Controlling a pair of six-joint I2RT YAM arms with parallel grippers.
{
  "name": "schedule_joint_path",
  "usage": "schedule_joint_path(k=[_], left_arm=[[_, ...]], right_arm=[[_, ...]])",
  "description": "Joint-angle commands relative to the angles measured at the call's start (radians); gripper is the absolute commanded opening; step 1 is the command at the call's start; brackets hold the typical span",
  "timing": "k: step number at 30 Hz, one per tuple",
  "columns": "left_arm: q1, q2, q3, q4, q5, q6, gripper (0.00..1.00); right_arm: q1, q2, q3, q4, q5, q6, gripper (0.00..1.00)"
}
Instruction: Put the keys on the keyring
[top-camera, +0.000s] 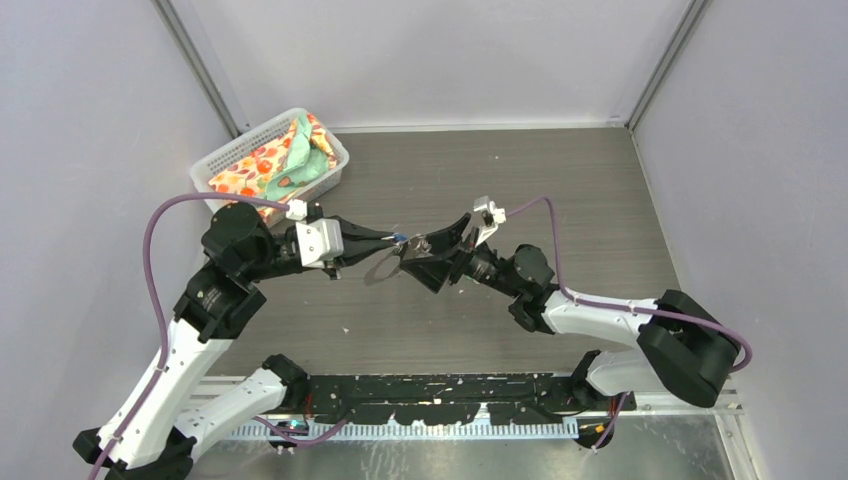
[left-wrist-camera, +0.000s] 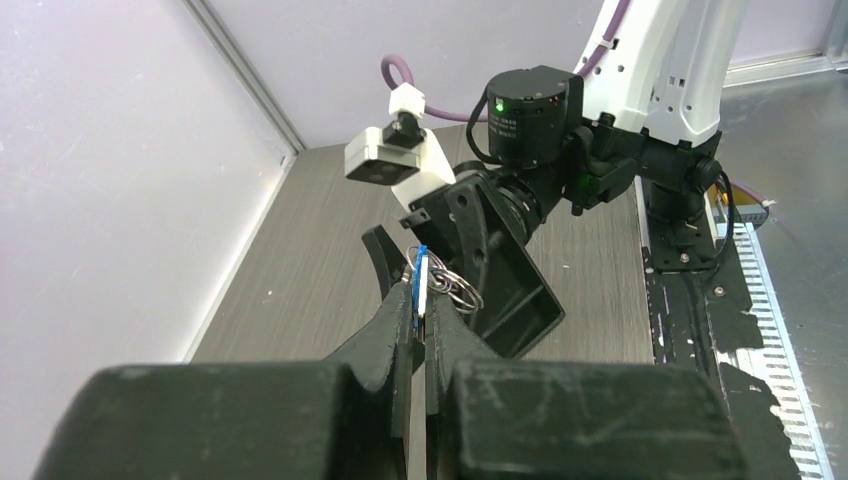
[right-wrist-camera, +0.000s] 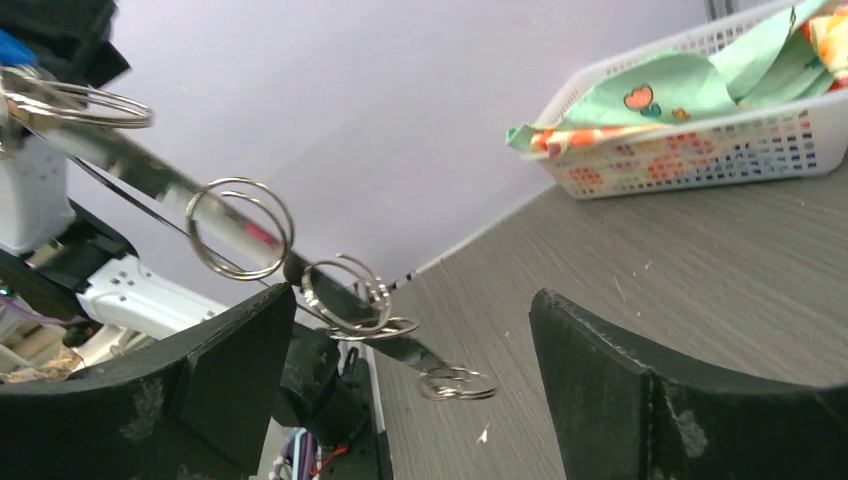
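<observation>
**Left gripper clamped on the blue-tagged key, right gripper spread wide at the keyring**

Left gripper (top-camera: 388, 240) and right gripper (top-camera: 418, 250) are seen from above to meet nose to nose over the middle of the dark grey wood-grain table (top-camera: 560, 190), both arms being stretched inward from their bases. At the far left corner a white plastic mesh basket (top-camera: 225, 160) is filled with folded orange-patterned and mint-green cloths (top-camera: 290, 160); it lies well apart from both grippers.

The large thin grey metallic keyring (top-camera: 383, 268) is shown by the top view only as a faint oval loop hanging just below the two grippers. Its make is revealed by the right wrist view alone: a shiny flat band (right-wrist-camera: 150, 172) runs slantwise across the picture, and several small silver split rings (right-wrist-camera: 240, 228) are strung along it.

In the same view the right gripper (right-wrist-camera: 412, 300) is seen with its fingers set wide apart and nothing clamped; the band passes close by one finger (right-wrist-camera: 230, 370), though contact cannot be judged.

The grip of the left gripper (left-wrist-camera: 420, 275) is made plain by the left wrist view: its fingers are pressed together on the small key with the blue plastic tag head (left-wrist-camera: 421, 262), a thin blue sliver standing between the tips. Silver coils of the keyring (left-wrist-camera: 455, 290) are seen just beside that tag. From above, the key is no more than a blue speck (top-camera: 400, 238) between the grippers.
</observation>
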Motion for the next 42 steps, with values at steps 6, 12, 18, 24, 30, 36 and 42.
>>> schedule_joint_path(k=[6, 12, 18, 24, 30, 36, 42], left_arm=[[0.001, -0.020, 0.017, 0.087, -0.026, 0.015, 0.00], [0.000, -0.023, -0.015, 0.117, -0.140, 0.105, 0.01], [0.000, 0.007, -0.036, 0.092, -0.238, 0.193, 0.39], [-0.001, -0.030, -0.057, -0.012, -0.249, 0.313, 0.98], [0.000, -0.129, -0.122, -0.008, -0.326, 0.472, 1.00], [-0.001, -0.218, -0.185, -0.153, -0.111, 0.638, 1.00], [0.000, -0.299, -0.393, -0.184, 0.114, 1.063, 1.00]], right_arm=[[-0.027, 0.013, 0.112, 0.221, -0.216, 0.210, 0.67], [-0.033, -0.076, 0.067, 0.190, -0.284, 0.309, 0.20], [-0.033, -0.287, 0.075, -0.202, -0.191, 0.236, 0.01], [-0.033, -0.412, 0.310, -0.918, 0.045, 0.117, 0.01], [-0.033, -0.410, 0.523, -1.260, 0.188, 0.094, 0.01], [-0.033, -0.343, 0.674, -1.436, 0.339, 0.208, 0.01], [-0.033, -0.234, 0.765, -1.464, 0.352, 0.333, 0.01]])
